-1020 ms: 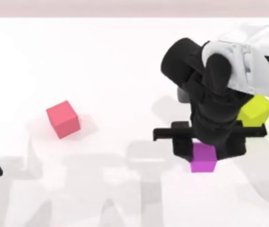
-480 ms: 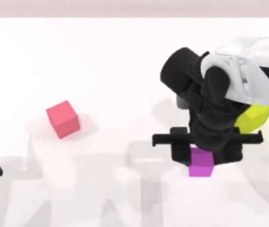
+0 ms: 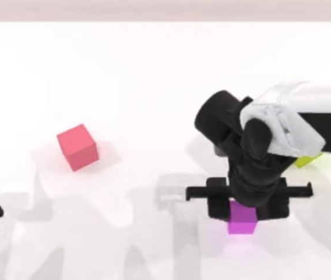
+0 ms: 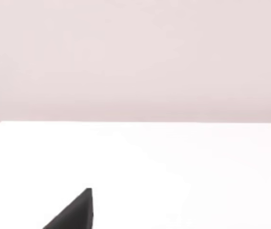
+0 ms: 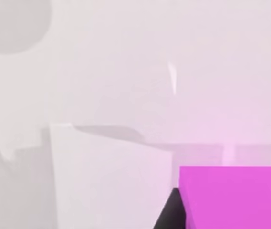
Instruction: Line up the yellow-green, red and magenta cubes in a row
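The red cube (image 3: 77,147) was seen resting on the table's left half, turned at an angle to the table edges, well apart from the other two. The magenta cube (image 3: 242,217) was found right of centre near the front, its far part hidden under the right arm; it filled a corner of the right wrist view (image 5: 233,196). Of the yellow-green cube (image 3: 306,160) only a small sliver was shown, behind and right of the magenta one, mostly covered by the arm.

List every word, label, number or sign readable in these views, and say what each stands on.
"AC": white letters on the dark part of the right arm, cut off by the top view's right edge, so the rest cannot be read.
No text on the red cube, magenta cube, yellow-green cube or table.
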You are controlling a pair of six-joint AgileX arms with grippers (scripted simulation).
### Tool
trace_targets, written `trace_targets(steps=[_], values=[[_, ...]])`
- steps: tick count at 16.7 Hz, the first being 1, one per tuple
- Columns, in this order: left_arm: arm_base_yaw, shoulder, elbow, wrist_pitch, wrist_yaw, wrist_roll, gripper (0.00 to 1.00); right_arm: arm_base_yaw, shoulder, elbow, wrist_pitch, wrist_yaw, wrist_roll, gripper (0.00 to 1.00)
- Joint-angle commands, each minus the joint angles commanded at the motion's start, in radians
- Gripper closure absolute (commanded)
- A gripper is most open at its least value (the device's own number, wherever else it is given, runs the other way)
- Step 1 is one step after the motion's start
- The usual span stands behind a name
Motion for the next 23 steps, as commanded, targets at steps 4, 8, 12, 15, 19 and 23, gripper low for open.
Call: trace_targets(steps=[4,8,12,15,19,23], values=[[0.000,0.000,0.000,0.000,0.000,0.000,0.00,0.000,0.000,0.000,0.000,0.000,0.000,0.77],[0.000,0.000,0.000,0.000,0.000,0.000,0.00,0.000,0.000,0.000,0.000,0.000,0.000,0.47],[0.000,0.000,0.000,0.000,0.000,0.000,0.00,0.000,0.000,0.000,0.000,0.000,0.000,0.17],[0.000,0.000,0.000,0.000,0.000,0.000,0.00,0.000,0.000,0.000,0.000,0.000,0.000,0.00],[0.000,0.000,0.000,0.000,0.000,0.000,0.00,0.000,0.000,0.000,0.000,0.000,0.000,0.00],[0.000,0.000,0.000,0.000,0.000,0.000,0.00,-0.002,-0.001,0.000,0.000,0.000,0.000,0.00]])
